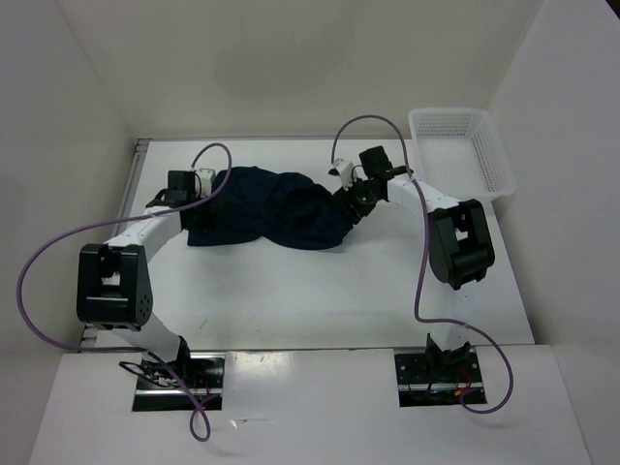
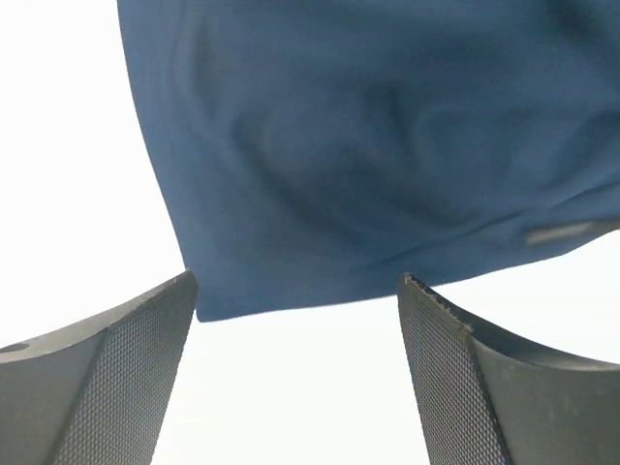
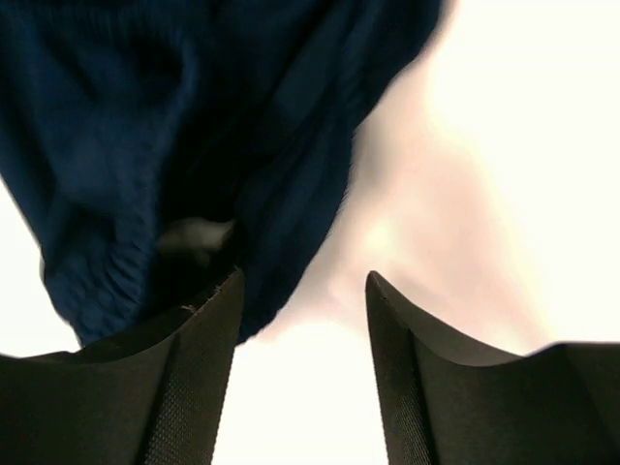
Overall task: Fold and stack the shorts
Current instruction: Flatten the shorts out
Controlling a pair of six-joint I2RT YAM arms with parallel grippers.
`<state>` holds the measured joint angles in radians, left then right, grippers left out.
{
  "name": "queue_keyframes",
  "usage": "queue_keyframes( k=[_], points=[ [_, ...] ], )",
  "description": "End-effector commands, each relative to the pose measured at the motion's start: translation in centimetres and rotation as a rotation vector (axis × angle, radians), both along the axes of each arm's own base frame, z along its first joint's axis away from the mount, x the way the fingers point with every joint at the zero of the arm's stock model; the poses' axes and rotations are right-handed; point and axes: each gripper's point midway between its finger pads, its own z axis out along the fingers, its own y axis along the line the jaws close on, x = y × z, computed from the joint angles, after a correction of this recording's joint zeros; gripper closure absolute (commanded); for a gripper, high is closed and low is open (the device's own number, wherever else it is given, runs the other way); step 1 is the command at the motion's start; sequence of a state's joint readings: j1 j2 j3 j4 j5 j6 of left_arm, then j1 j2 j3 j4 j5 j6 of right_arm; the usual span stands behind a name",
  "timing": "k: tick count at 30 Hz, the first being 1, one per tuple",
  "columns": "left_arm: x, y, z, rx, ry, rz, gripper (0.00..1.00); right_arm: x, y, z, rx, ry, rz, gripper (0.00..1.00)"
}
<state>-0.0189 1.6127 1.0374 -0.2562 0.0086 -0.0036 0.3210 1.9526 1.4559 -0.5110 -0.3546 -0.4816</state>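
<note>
The dark navy shorts (image 1: 271,208) lie crumpled across the back middle of the white table. My left gripper (image 1: 199,199) is at their left edge, open and empty; in the left wrist view a flat hem corner of the shorts (image 2: 368,155) lies just ahead of the spread fingers (image 2: 145,358). My right gripper (image 1: 351,201) is at their right end, open; in the right wrist view the bunched waistband of the shorts (image 3: 174,145) lies ahead and against the left finger (image 3: 184,368), nothing between the jaws.
A white mesh basket (image 1: 460,150) stands at the back right corner. White walls enclose the table on the left, back and right. Purple cables loop from both arms.
</note>
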Motion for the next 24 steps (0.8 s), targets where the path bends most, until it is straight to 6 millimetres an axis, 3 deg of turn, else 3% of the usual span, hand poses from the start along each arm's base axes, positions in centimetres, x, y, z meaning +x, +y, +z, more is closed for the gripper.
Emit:
queue_keyframes(
  k=[1,4,9,12,14,16,17,21,22,24],
  points=[
    [-3.3,0.5,-2.0,0.008,0.088,0.008,0.09,-2.9,0.3,0.3,-0.019,0.015,0.139,0.40],
    [-3.7,1.4,-4.1,0.030,0.110,0.037,0.09,-3.7,0.1,-0.3,-0.029,0.028,0.171,0.37],
    [-2.5,2.6,-5.0,0.053,0.086,0.074,0.09,-3.8,0.4,0.2,-0.036,0.015,0.199,0.37],
    [-3.3,2.8,-6.8,0.062,0.133,0.078,0.09,-4.6,1.1,0.3,-0.056,0.015,0.262,0.34],
    [-3.1,2.8,-6.7,0.062,0.124,0.078,0.11,-5.1,1.4,0.1,-0.068,0.013,0.298,0.34],
    [-3.3,2.4,-6.8,0.043,0.133,0.064,0.19,-5.2,1.3,0.8,-0.071,0.008,0.306,0.34],
    [-3.6,2.3,-7.1,0.043,0.143,0.064,0.24,-4.8,1.5,2.1,-0.067,-0.031,0.315,0.34],
    [-4.2,1.7,-7.6,0.012,0.170,0.042,0.64,-4.4,0.6,3.7,-0.114,-0.081,0.308,0.34],
    [-4.2,1.7,-7.6,0.012,0.170,0.042,0.86,-4.0,0.6,4.1,-0.119,-0.094,0.303,0.34],
    [-4.2,1.8,-7.6,0.019,0.170,0.047,1.00,-3.6,1.0,5.3,-0.095,-0.120,0.300,0.34]
  ],
)
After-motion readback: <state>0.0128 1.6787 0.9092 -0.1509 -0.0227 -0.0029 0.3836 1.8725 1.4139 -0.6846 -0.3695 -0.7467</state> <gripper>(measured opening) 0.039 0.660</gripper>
